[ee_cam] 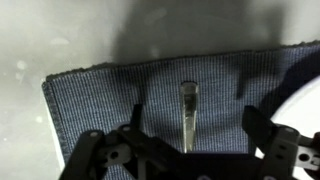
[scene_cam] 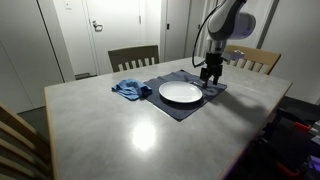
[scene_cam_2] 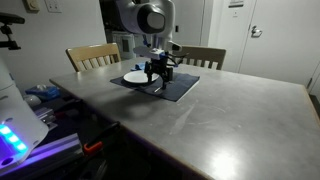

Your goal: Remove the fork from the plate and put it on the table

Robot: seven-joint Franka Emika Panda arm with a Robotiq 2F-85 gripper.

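Note:
In the wrist view the thin silvery fork (ee_cam: 188, 100) lies flat on the dark navy placemat (ee_cam: 100, 100), off the plate. My gripper (ee_cam: 190, 128) is open, with one finger on each side of the fork and a clear gap to both. The white plate (ee_cam: 308, 95) shows only as a rim at the right edge. In both exterior views the gripper (scene_cam: 210, 78) (scene_cam_2: 157, 78) hangs low over the placemat, beside the empty-looking plate (scene_cam: 181, 93) (scene_cam_2: 135, 76). The fork shows as a thin silvery line in exterior view 2. The pale grey table (scene_cam: 130, 135) (scene_cam_2: 230, 120) carries it all.
A crumpled blue cloth (scene_cam: 130, 90) lies on the table beside the placemat (scene_cam: 185, 110). Wooden chairs stand at the far side (scene_cam: 133, 57) (scene_cam: 255, 60) (scene_cam_2: 92, 54). A machine with blue lights (scene_cam_2: 15, 130) stands near the table edge.

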